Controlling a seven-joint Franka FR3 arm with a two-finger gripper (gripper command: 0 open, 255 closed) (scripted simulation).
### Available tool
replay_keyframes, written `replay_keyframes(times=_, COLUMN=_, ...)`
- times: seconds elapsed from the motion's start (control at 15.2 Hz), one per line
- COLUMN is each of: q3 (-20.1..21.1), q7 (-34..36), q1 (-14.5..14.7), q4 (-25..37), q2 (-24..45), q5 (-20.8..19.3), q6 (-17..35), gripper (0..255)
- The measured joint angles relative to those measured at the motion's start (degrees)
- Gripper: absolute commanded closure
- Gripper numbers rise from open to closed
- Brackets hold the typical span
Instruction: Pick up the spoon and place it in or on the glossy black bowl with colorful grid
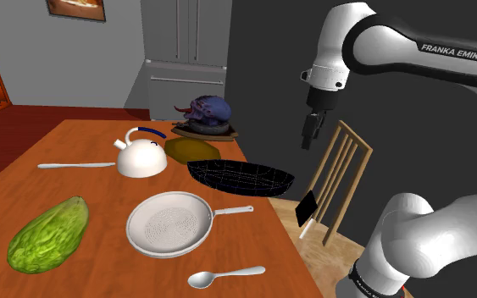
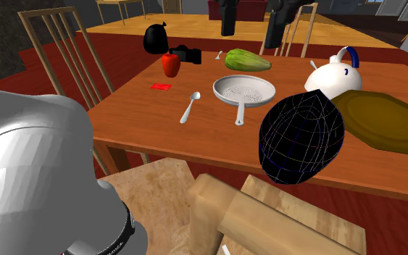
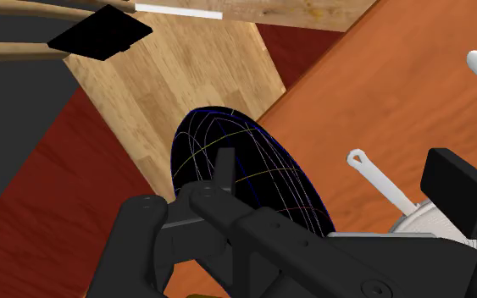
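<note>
Beyond bench (image 1: 75, 195) edge, pincer (image 1: 310, 140) hangs released, well apart from spoon (image 1: 226, 275): approach vert., straddle handle mid-way, avoid white pan (image 1: 170, 224).

The glossy black bowl (image 1: 241, 178) and shiny silvery spoon (image 1: 226, 275) lie on a smooth wooden table (image 1: 92, 193).

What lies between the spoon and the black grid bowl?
The white pan; its handle crosses that stretch in the shoulder view.

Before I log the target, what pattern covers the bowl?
The bowl is black with thin coloured grid lines, clearest in the second exterior view.
</note>
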Motion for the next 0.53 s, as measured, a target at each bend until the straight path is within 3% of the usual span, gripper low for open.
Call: replay_keyframes(times=0.53, q3=6.08, q7=1.64, q1=3.91, q4=-3.05, q2=4.48, q5=2.08, q6=5.69, gripper=0)
